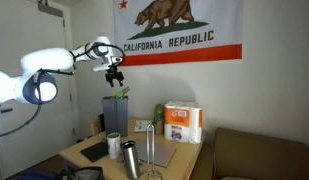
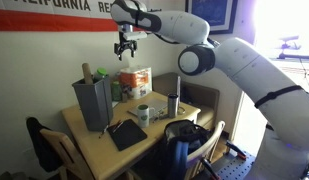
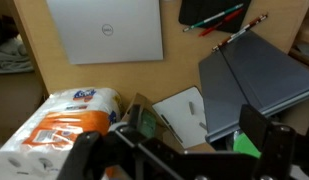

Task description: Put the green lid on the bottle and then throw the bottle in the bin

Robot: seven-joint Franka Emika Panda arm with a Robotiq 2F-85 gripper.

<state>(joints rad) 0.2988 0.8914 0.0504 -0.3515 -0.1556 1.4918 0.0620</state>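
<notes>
My gripper (image 1: 115, 78) (image 2: 124, 48) hangs high above the table with its fingers spread and nothing between them. In the wrist view the gripper (image 3: 174, 142) looks down on the table. The bin (image 1: 115, 112) (image 2: 92, 105) (image 3: 256, 78) is a tall dark grey-blue box standing below the gripper and a little to one side. A small green shape (image 1: 121, 93) shows at the bin's top rim, and a bright green patch (image 3: 246, 146) sits by my right finger. I cannot tell whether either is the bottle. The green lid shows at the top of the bin.
A white-and-orange paper-towel pack (image 1: 182, 122) (image 2: 136, 79) (image 3: 59, 126) stands near the bin. A steel tumbler (image 1: 129, 158) (image 2: 174, 104), a white cup with a green band (image 1: 113, 146) (image 2: 144, 114), a dark notebook (image 2: 124, 134) and a grey laptop (image 3: 104, 30) are on the wooden table (image 2: 99, 150).
</notes>
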